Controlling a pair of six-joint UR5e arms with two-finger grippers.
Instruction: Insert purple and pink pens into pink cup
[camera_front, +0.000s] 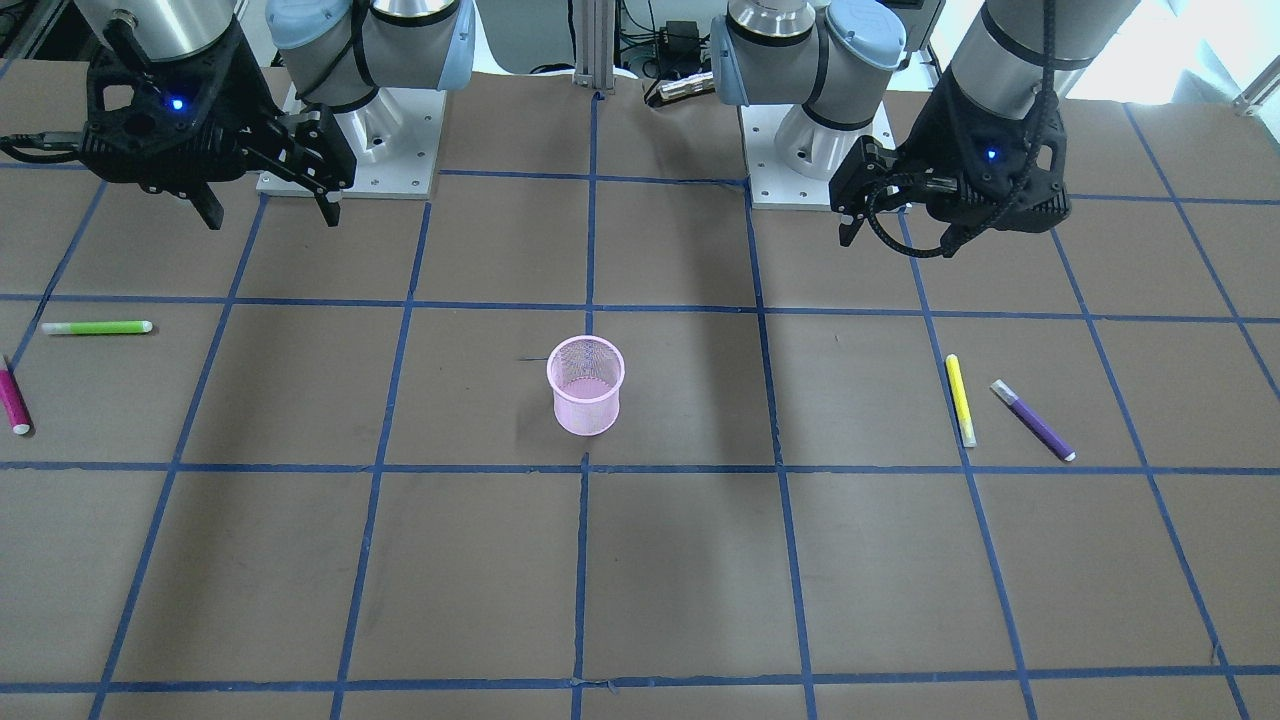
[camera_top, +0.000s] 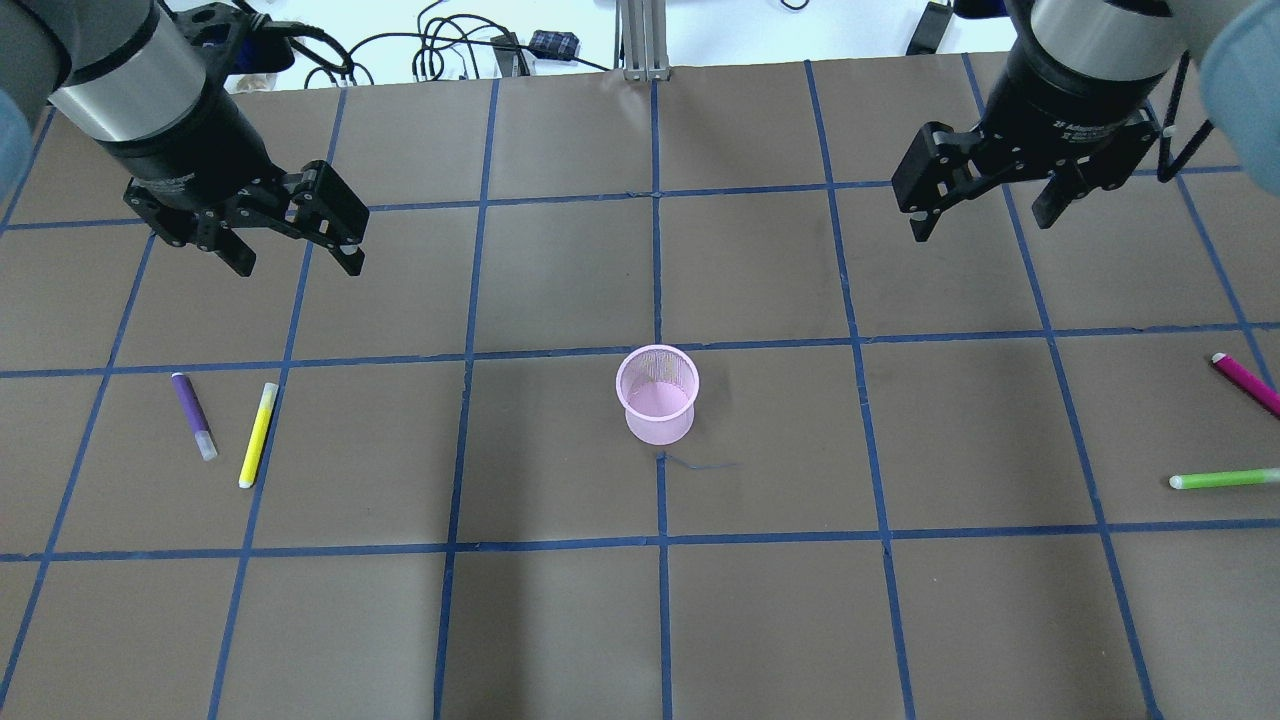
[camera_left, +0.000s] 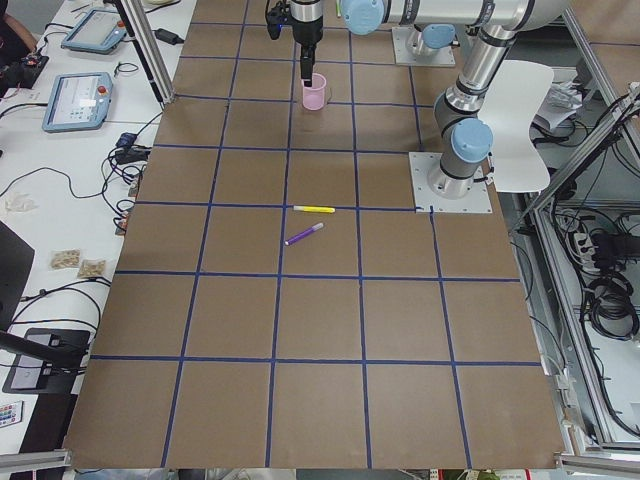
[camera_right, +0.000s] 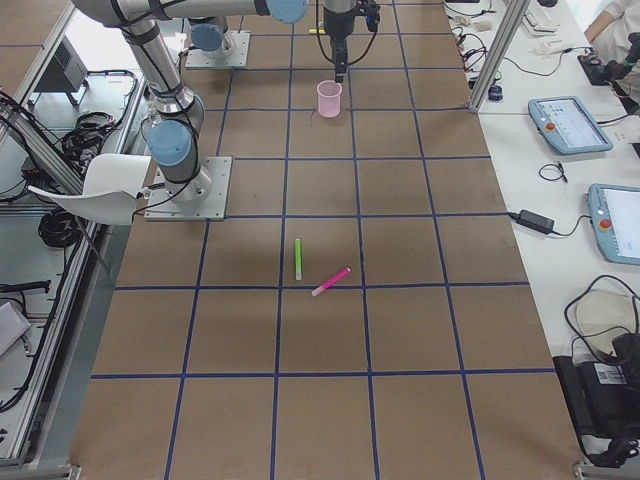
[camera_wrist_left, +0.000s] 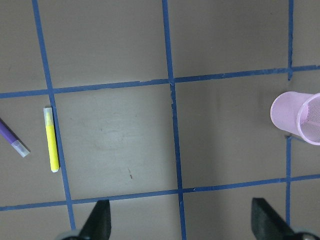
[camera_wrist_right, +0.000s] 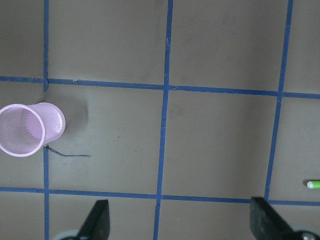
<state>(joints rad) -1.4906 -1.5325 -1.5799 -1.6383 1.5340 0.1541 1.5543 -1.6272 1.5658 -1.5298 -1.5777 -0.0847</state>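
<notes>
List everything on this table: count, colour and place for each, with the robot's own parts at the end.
table: one, brown with a blue tape grid, under everything.
pink cup: one, pink mesh, upright near the table's middle, no pen in it.
purple pen: one, purple, lying flat on the robot's left side.
yellow pen: one, yellow, lying beside the purple pen, not touching it.
pink pen: one, magenta, lying flat far out on the robot's right side.
green pen: one, green, lying near the pink pen, apart from it.
left gripper: one, black, above the table, fingers open, holding nothing.
right gripper: one, black, above the table, fingers open, holding nothing.
</notes>
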